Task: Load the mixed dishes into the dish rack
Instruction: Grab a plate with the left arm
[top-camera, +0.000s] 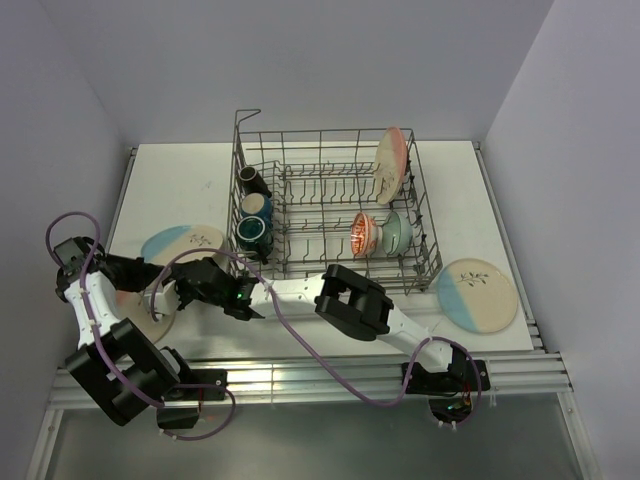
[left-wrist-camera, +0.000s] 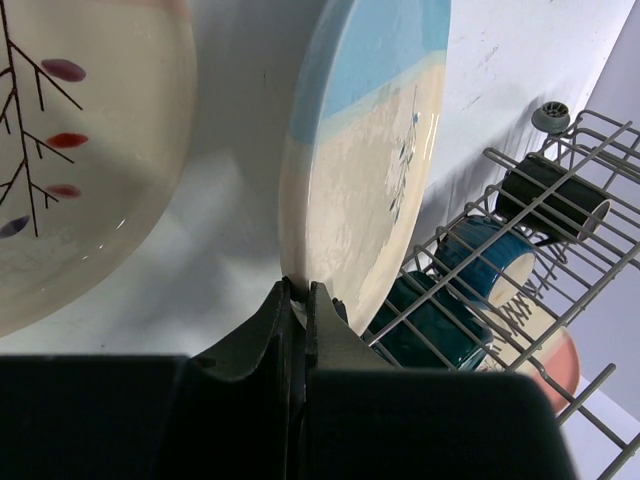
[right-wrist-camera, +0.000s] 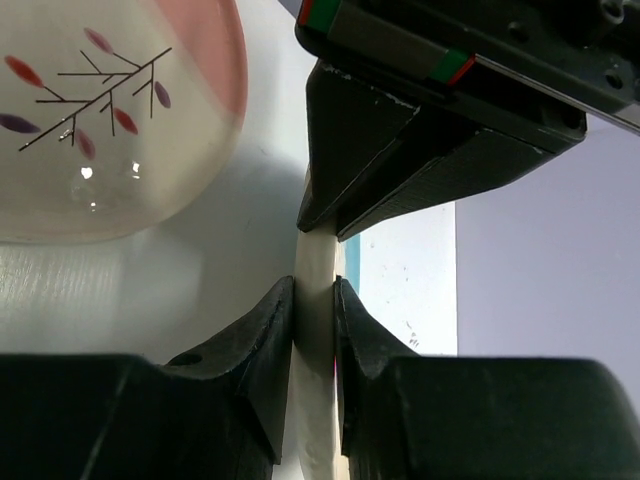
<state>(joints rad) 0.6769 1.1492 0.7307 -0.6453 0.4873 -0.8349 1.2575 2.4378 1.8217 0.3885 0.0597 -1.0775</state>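
A cream and light-blue plate with a twig motif is lifted on edge beside the dish rack. My left gripper is shut on its rim. My right gripper reaches across from the right and is shut on the same plate, seen edge-on, with the left gripper just beyond. A cream and pink plate lies flat on the table beside it. Another blue plate lies right of the rack. In the rack are a pink plate, an orange-red bowl, a green bowl and three mugs.
The rack's wire side stands close to the right of the held plate, with a black mug and teal mugs behind it. The right arm's forearm lies along the rack's front. Walls close in the table on both sides.
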